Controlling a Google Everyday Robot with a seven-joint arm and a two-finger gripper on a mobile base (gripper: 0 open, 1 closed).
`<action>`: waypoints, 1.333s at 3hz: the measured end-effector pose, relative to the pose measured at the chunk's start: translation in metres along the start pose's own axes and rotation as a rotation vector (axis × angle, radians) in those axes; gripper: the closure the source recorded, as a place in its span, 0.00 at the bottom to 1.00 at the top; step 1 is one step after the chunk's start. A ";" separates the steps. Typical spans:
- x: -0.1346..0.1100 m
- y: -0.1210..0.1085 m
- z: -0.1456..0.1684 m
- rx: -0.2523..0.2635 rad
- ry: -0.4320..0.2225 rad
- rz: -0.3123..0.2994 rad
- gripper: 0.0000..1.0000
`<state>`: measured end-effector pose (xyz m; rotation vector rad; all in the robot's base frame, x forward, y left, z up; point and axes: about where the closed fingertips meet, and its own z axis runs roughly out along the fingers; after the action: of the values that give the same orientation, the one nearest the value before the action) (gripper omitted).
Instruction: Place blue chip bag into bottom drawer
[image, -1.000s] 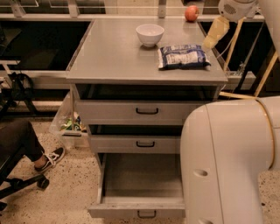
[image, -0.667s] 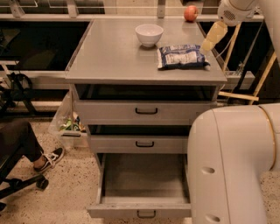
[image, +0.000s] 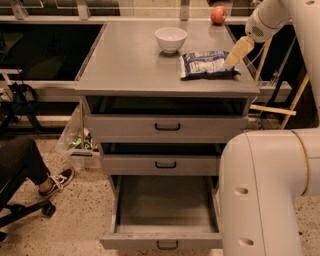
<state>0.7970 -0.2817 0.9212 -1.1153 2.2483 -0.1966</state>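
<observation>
The pale yellow two-finger hand (image: 234, 56) hangs off the white arm at the far right and angles down-left. Its tip is at the right end of the bag, touching or just above it, can't tell which. Can't tell if the hand is spread or pressed together, and nothing looks held.

The crinkly dark blue foil chip bag with a white label panel (image: 205, 65) lies flat on the right part of the grey metal desk (image: 130, 65), near the front edge, long side running left-right.

Handling, judged: light, soft, air-filled, with slick foil and brittle contents. It will likely dent and slide under a push, and a hard squeeze could crush the chips or pop the bag. Best hold is probably a pinch on the crimped right end seam or across a puffed edge with moderate force. A flat top-down press probably gives nothing to grip.

A white ceramic bowl (image: 170, 39) sits just left and farther back, apart from the bag. A red apple (image: 218, 15) is at the far edge.

Below, the deep grey metal bottom drawer with a small black handle (image: 160, 241) is pulled open toward the near side and looks empty. The two grey drawers above (image: 167, 127) are shut or nearly so. The bag is not in the drawer yet.
</observation>
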 end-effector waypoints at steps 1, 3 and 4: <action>0.005 0.015 0.033 -0.081 -0.066 0.019 0.00; 0.012 0.042 0.080 -0.211 -0.172 0.050 0.00; 0.011 0.043 0.081 -0.213 -0.173 0.050 0.00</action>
<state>0.8105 -0.2527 0.8346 -1.1356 2.1756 0.1581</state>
